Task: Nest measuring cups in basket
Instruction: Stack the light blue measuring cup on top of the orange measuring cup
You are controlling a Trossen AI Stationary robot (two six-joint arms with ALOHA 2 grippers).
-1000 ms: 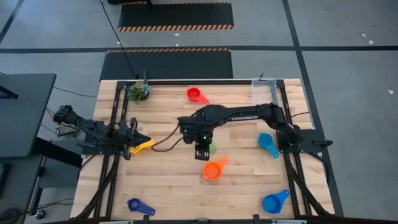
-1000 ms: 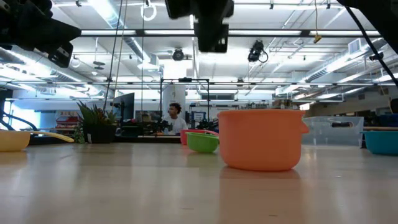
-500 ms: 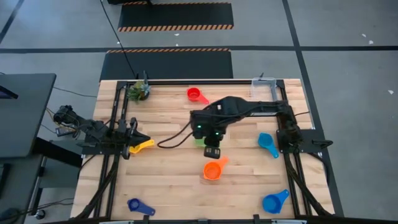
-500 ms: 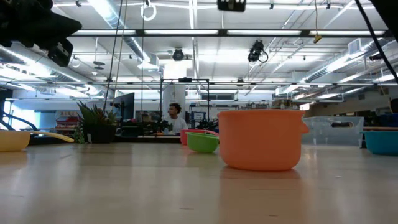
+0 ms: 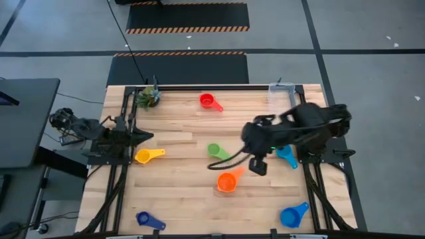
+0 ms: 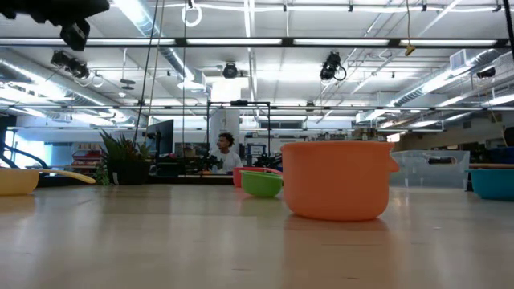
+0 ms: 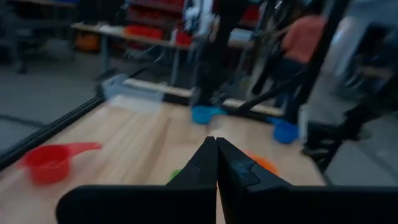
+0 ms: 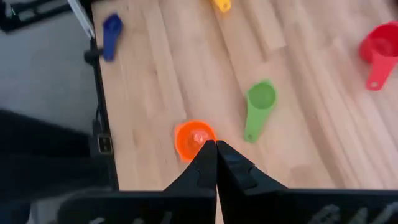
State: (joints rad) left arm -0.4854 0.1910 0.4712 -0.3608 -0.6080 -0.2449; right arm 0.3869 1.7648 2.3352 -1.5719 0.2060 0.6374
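Worktop [image 5: 179, 192] centre clear around green cup [image 5: 214, 151]. Right hand [image 5: 257, 166] pinched closed, empty, high above orange cup [image 5: 226, 182]. Left hand [image 5: 141, 135] closed, empty, left edge, near yellow cup [image 5: 144, 156]. Basket [image 5: 279, 94] far-right corner.

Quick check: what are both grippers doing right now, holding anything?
Left gripper: shut, holding nothing, at the table's left edge.
Right gripper: shut, holding nothing, above the orange measuring cup.

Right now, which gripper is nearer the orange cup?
Right. The right gripper hovers high above the orange cup; the left gripper sits far off at the table's left edge.
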